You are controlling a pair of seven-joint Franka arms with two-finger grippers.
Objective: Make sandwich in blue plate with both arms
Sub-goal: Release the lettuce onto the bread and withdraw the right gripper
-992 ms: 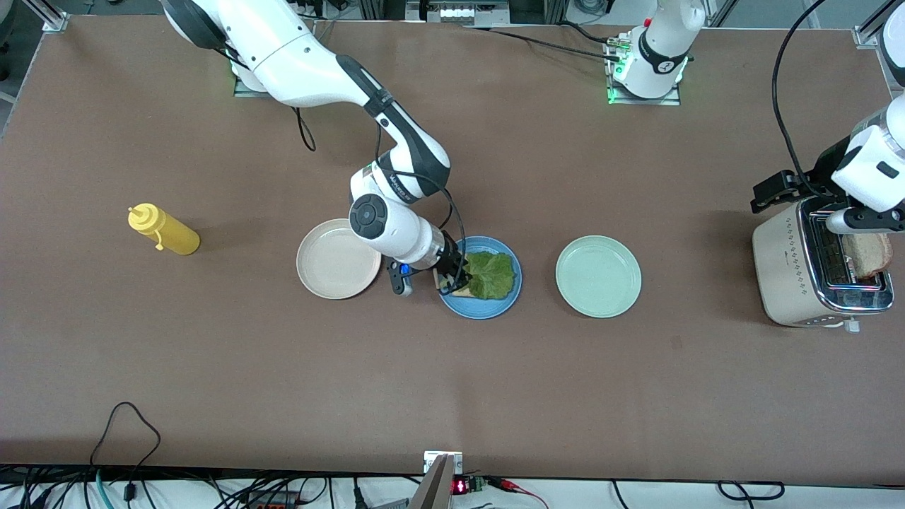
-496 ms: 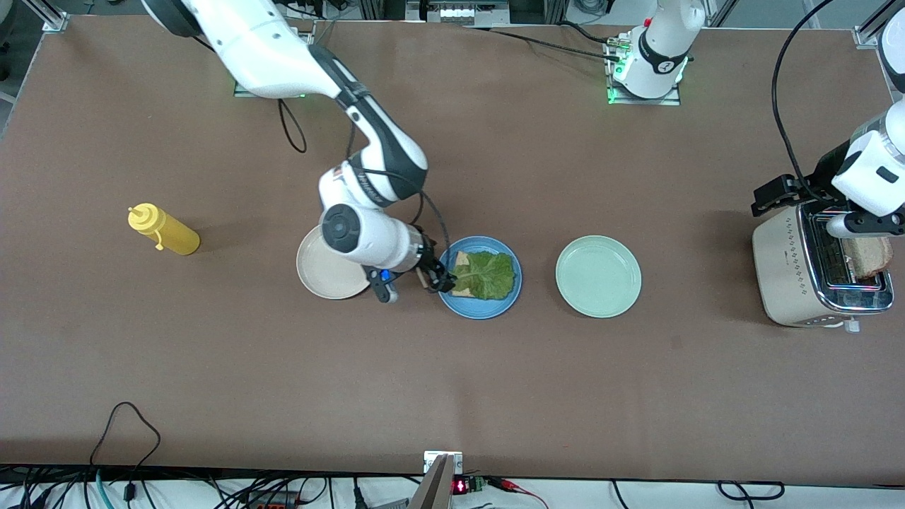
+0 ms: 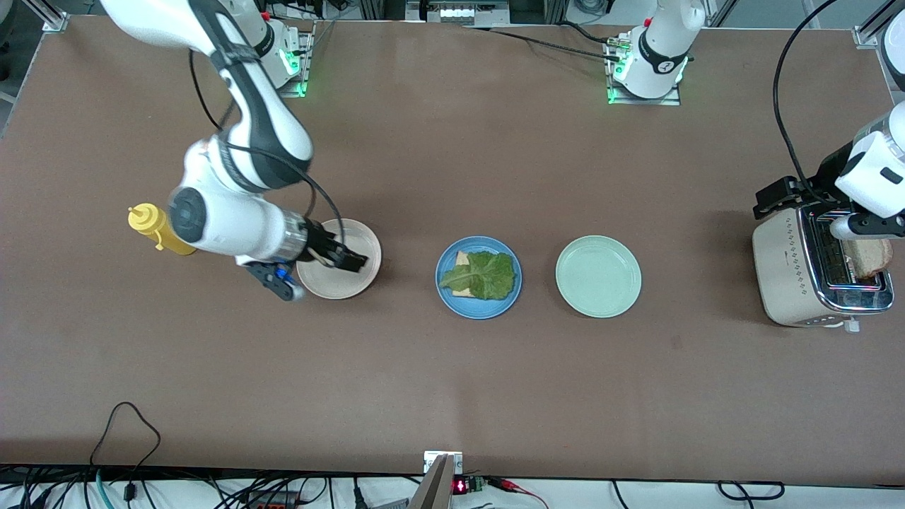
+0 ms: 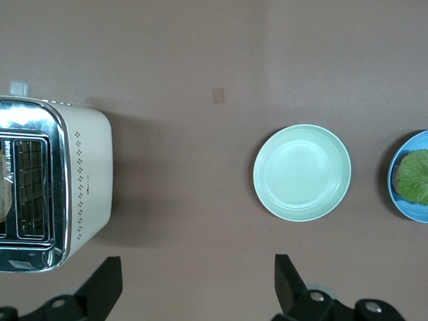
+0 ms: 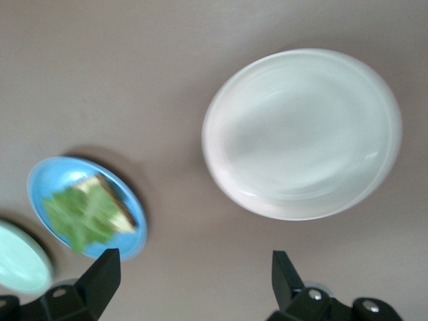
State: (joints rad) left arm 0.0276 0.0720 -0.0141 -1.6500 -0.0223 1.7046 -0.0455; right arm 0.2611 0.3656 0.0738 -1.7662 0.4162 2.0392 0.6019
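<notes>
Brown tabletop (image 3: 452, 382) under everything, my two white arms reaching in from the base edge. My right arm (image 3: 240, 141) is bent down at its own end of the table, right gripper (image 3: 346, 260) up over the cream-white plate (image 3: 332, 279), fingers spread wide with nothing between them. My left arm (image 3: 873, 173) is at the other end, left gripper (image 4: 197, 291) above the table just beside the toaster (image 3: 802, 272), fingers likewise wide apart and empty. Toaster is cream with chrome top, a bread slice (image 3: 868, 254) sticking up in its slot. Three plates in a row: cream-white one toward the right arm's end, blue plate (image 3: 447, 288) in the middle, pale green plate (image 3: 598, 276) toward the left arm's end, all apart from each other. Blue plate holds one bread slice (image 3: 461, 261) with a green lettuce leaf (image 3: 484, 276) lying on it, no top slice. Yellow squeeze bottle (image 3: 164, 230) stands upright near the right arm's wrist, well apart from the blue plate.
</notes>
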